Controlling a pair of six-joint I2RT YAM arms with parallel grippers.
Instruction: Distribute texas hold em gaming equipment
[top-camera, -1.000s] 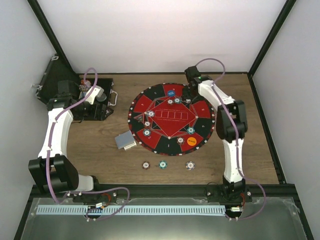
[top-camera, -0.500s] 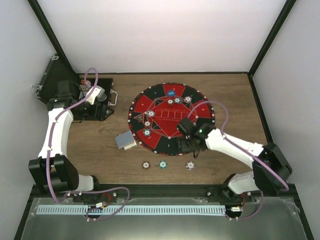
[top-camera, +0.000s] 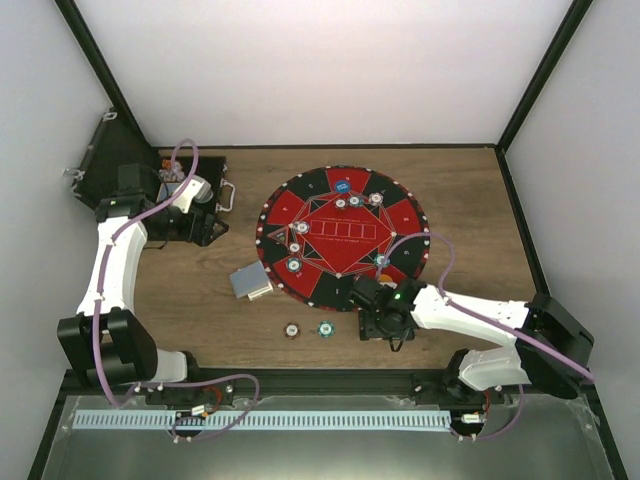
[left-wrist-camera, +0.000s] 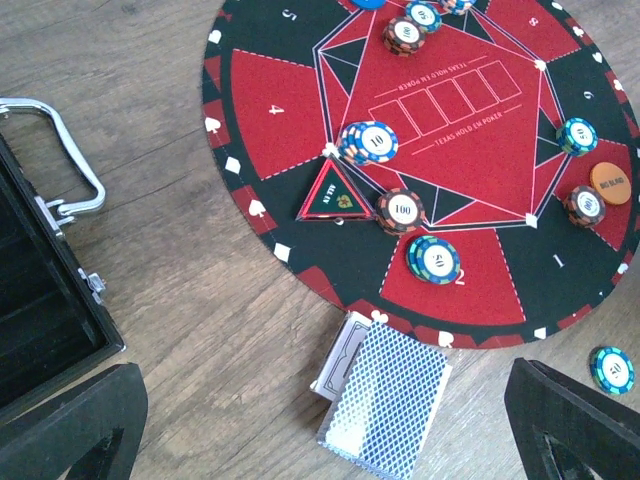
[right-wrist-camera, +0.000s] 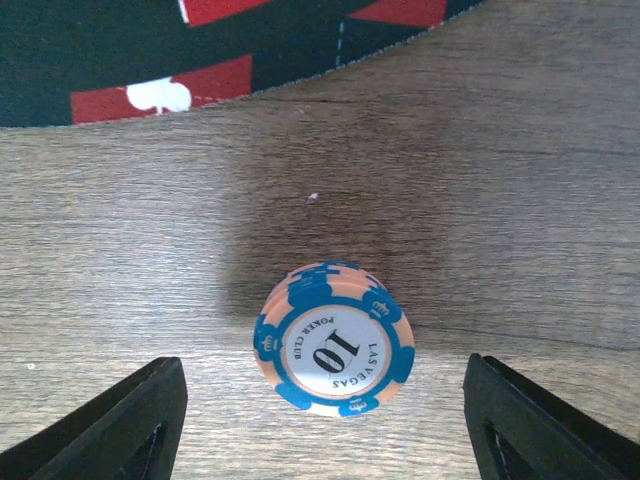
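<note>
The round red-and-black poker mat (top-camera: 340, 235) carries several chip stacks (left-wrist-camera: 370, 142) and an orange disc button (left-wrist-camera: 611, 183). A blue-backed card deck (left-wrist-camera: 385, 405) lies on the wood at the mat's near-left edge, also in the top view (top-camera: 250, 283). My right gripper (right-wrist-camera: 333, 430) is open, low over a short blue-and-peach "10" chip stack (right-wrist-camera: 333, 340) standing on the wood between its fingers, untouched. My left gripper (left-wrist-camera: 325, 440) hangs open and empty beside the black case (top-camera: 185, 205).
Two loose chips (top-camera: 291, 329) (top-camera: 325, 328) lie on the wood left of my right gripper (top-camera: 385, 325). A teal chip (left-wrist-camera: 612, 368) sits off the mat. The case's metal handle (left-wrist-camera: 50, 150) points toward the mat. Dark frame posts bound the table.
My right arm swung from the mat's far side across to the wood in front of it, over the "10" chip stack, and its jaws widened. The left gripper shifted slightly.
</note>
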